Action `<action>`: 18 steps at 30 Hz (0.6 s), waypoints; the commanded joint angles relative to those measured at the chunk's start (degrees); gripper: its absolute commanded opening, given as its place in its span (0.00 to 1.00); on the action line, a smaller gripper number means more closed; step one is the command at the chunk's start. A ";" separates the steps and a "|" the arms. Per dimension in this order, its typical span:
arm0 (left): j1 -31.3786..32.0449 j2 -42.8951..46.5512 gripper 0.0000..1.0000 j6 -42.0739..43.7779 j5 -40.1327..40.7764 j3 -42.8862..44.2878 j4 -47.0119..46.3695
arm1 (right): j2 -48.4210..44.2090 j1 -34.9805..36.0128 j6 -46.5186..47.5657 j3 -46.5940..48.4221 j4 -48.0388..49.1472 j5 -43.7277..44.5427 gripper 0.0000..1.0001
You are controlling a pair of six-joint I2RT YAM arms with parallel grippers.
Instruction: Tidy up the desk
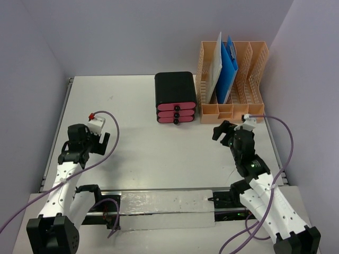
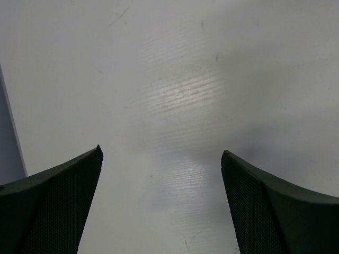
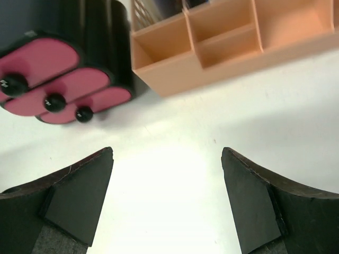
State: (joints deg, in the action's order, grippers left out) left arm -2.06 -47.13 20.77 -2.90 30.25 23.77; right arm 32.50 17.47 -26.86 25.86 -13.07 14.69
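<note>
The desk (image 1: 153,153) is a large white tabletop. My left gripper (image 1: 87,138) hovers over its left part, open and empty; the left wrist view shows only bare desk surface (image 2: 180,95) between its spread fingers (image 2: 162,151). My right gripper (image 1: 225,129) is open and empty over the right part, just in front of the orange rack. In the right wrist view its jaws (image 3: 167,150) stand wide apart above bare white desk (image 3: 175,211).
A black box with three pink drawers (image 1: 175,98) stands at the back centre, drawers shut; it also shows in the right wrist view (image 3: 63,90). An orange slotted file rack (image 1: 230,79) (image 3: 233,37) beside it holds a blue folder (image 1: 229,69) and white papers (image 1: 214,69). A metal rail (image 1: 159,203) runs along the near edge.
</note>
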 commanded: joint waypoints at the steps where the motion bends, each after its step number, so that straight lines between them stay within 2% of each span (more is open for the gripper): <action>1: -1.05 0.12 0.99 -3.96 2.17 -2.50 -5.59 | -4.27 0.02 -5.63 -2.51 -0.63 2.98 0.90; 12: -1.81 3.27 0.99 -4.25 -1.48 -4.95 -6.63 | -4.55 0.02 -12.59 -6.44 -2.14 5.52 0.90; 18: -1.87 3.32 0.99 -3.94 -1.42 -5.29 -6.50 | -4.94 0.02 -11.71 -6.97 -1.53 4.13 0.90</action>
State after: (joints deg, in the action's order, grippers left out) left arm -3.49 -44.38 17.09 -3.05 24.90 19.51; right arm 28.25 17.47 -38.00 19.11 -15.79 18.38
